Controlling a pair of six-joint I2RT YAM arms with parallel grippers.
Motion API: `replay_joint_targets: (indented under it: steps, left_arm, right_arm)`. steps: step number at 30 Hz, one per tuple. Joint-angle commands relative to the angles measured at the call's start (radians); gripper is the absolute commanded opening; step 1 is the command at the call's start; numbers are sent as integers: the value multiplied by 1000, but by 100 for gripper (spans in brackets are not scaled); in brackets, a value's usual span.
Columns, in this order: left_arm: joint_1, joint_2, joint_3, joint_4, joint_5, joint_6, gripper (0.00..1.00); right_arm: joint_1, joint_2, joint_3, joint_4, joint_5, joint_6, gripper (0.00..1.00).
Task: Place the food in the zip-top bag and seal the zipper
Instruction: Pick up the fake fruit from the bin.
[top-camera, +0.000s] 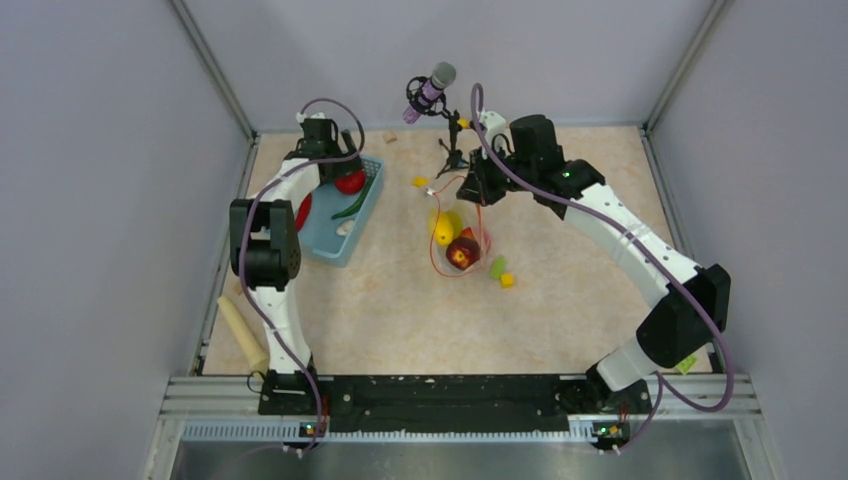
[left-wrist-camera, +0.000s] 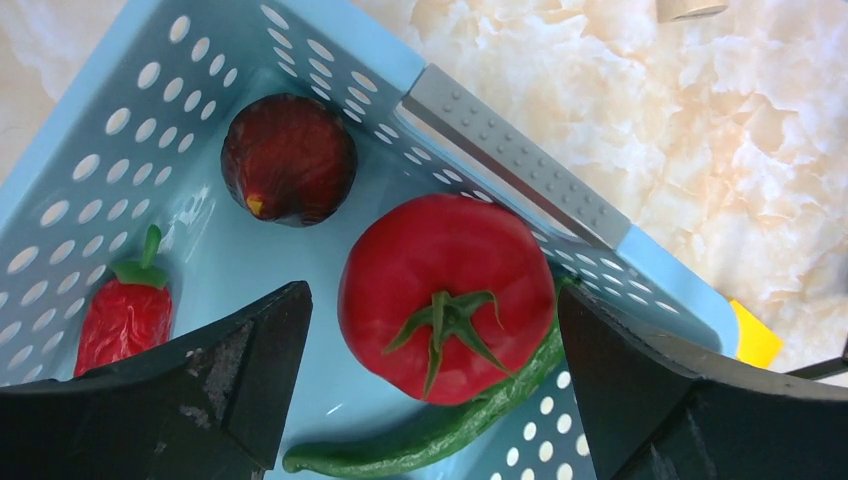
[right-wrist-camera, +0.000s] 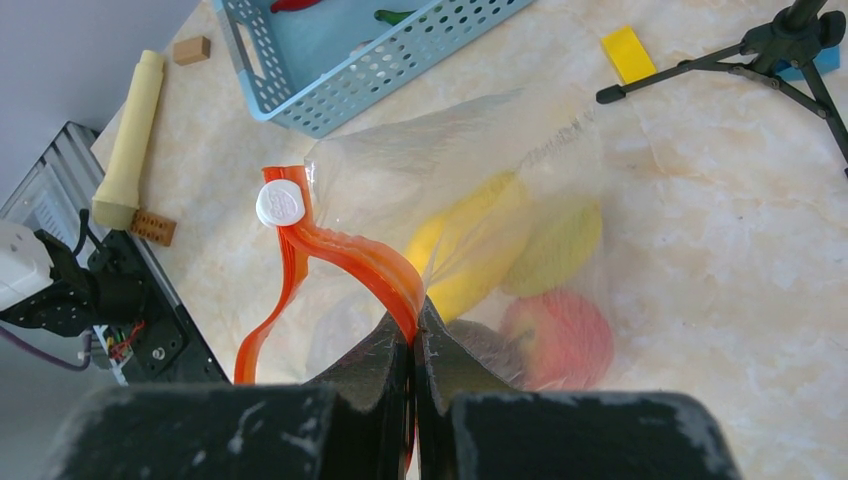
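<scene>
My left gripper (left-wrist-camera: 433, 360) is open above the light-blue basket (left-wrist-camera: 300, 45), its jaws either side of the red tomato (left-wrist-camera: 447, 295). A green chili (left-wrist-camera: 440, 430) lies under the tomato, a red chili (left-wrist-camera: 125, 315) at the left and a dark brown piece (left-wrist-camera: 288, 158) behind. My right gripper (right-wrist-camera: 415, 325) is shut on the orange-red zipper (right-wrist-camera: 345, 255) of the clear zip-top bag (right-wrist-camera: 450, 160), holding its mouth up and open. Inside the bag lie a yellow fruit (right-wrist-camera: 470, 250), a yellow-green piece (right-wrist-camera: 555, 245) and a reddish fruit (right-wrist-camera: 560, 335). From above, the bag (top-camera: 458, 245) lies mid-table, the left gripper (top-camera: 335, 160) over the basket.
A microphone on a small black tripod (top-camera: 450, 135) stands behind the bag. Small yellow and green blocks (top-camera: 500, 272) lie right of the bag, another yellow block (top-camera: 420, 181) near the tripod. A cream rolling pin (top-camera: 243, 335) lies at the left table edge. A white zipper slider (right-wrist-camera: 281, 203) sits on the strip.
</scene>
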Motion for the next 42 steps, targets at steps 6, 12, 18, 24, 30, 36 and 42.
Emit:
replay_joint_targets:
  steps: [6,12,18,24,30,36,42]
  left_arm:
    - [13,76,109,-68,83,14,98]
    - [12,87,135,-100,71,26,93]
    - [12,50,124,-99,74,26,60]
    - [13,-88,69,-92,27,26,43]
    - [10,-300,-99,42,121,-16,38]
    - [-33,-485,-218,137,232,-51,35]
    - [-133,-700,-362,276,345,-121,30]
  right_arm:
    - [-5,-5,23,44,3,-17,0]
    - [-4,-9,21,44,8,-18,0]
    - [-5,-10,22,43,11,-19,0]
    - [-4,-10,21,43,11,-20,0]
    - [-4,2,26,46,-12,-21,0]
    - [-4,23,36,48,-30,-17,0]
    - [-5,36,43,48,-36,-8,0]
